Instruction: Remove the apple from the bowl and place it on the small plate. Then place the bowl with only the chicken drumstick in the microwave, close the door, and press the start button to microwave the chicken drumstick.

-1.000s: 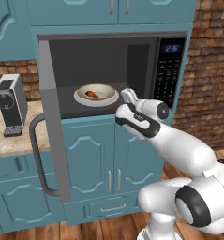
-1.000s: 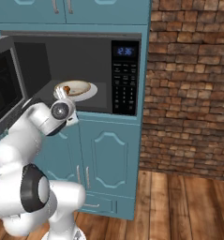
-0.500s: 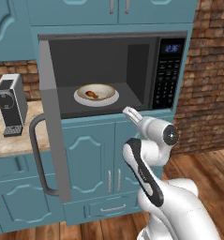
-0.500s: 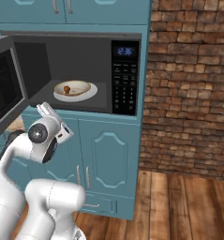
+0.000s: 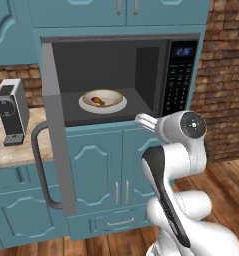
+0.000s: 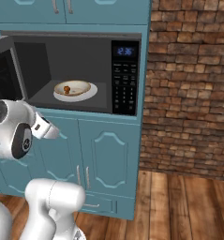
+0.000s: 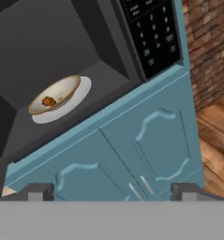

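— Bowl: where, and why there?

— On the flat white disc mid-floor of the microwave cavity, chicken drumstick alone inside it. My guess: centred so it clears the walls.

— Your pincer?

— Empty, tips spread wide, below the cavity's front edge, facing the teal cabinet doors.

— And the door?

— Swung out at the cavity's left edge, handle toward me. Closing it looks like my next step, then the keypad.

Both base views face the open microwave from the front; hand view looks closer, tilted.
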Motion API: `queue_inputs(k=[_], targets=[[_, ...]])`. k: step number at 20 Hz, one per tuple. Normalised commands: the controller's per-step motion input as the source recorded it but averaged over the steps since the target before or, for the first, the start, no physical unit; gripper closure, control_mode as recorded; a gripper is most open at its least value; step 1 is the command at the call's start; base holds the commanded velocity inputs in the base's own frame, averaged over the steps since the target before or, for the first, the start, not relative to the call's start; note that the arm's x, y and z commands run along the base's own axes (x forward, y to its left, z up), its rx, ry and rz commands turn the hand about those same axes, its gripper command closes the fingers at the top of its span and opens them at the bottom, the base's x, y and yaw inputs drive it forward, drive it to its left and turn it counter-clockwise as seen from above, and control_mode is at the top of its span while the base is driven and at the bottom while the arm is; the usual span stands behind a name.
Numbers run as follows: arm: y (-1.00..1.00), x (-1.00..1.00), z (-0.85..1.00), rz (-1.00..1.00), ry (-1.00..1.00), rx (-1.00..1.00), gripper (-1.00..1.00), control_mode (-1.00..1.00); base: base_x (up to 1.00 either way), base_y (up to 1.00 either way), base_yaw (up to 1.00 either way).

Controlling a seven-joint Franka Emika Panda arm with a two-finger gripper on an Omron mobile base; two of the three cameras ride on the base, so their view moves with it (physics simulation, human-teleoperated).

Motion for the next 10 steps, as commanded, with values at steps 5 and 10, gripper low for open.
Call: queue_inputs(k=[5, 10], targets=[[0.0, -1.0, -0.26, 0.06, 0.01, -0.19, -1.0, -1.0, 0.0, 0.0, 0.0], [0.0, -1.0, -0.23, 0.13, -0.06, -0.12, -1.0, -1.0, 0.0, 0.0, 0.0]])
